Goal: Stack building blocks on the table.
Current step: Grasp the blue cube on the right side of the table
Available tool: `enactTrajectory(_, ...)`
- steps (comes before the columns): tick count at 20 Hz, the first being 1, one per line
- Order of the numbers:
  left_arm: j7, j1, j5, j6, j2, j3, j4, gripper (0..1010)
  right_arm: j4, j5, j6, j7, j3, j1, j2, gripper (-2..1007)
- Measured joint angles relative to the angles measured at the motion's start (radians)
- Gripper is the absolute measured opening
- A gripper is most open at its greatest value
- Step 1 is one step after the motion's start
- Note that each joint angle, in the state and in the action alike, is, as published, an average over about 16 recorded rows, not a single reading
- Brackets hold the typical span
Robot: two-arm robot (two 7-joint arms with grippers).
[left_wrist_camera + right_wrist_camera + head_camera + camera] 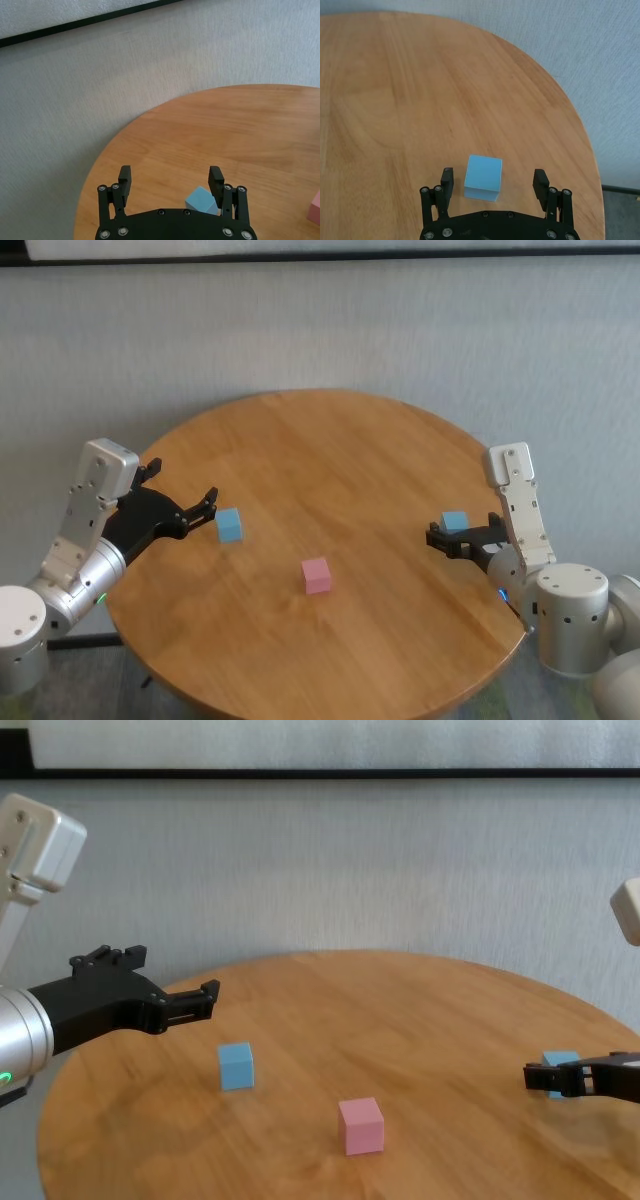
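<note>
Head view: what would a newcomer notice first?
Three small cubes lie apart on the round wooden table: a pink block near the middle and a light blue block on each side. The open left gripper and open right gripper each hover beside one; the other blue block sits right.

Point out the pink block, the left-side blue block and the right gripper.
pink block (317, 575): head view, its top face.
left blue block (229, 525): head view, front face.
right gripper (494, 181): right wrist view, midway between its open fingertips, over the other blue block.

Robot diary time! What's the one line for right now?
blocks: none stacked | left gripper: open near blue block | right gripper: open around other blue block | pink block: alone
</note>
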Motion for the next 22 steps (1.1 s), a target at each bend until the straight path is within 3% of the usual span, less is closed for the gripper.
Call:
enactTrajectory(12,0.0,0.0,0.0,0.0,0.0,0.0,0.0,1000,0.038,-0.025,-0.013,0.012,0.012,0.017,-0.029,1005)
enactTrajectory(22,0.0,0.0,0.0,0.0,0.0,0.0,0.0,1000,0.051,-0.035,-0.018,0.018,0.017,0.02,-0.037,985)
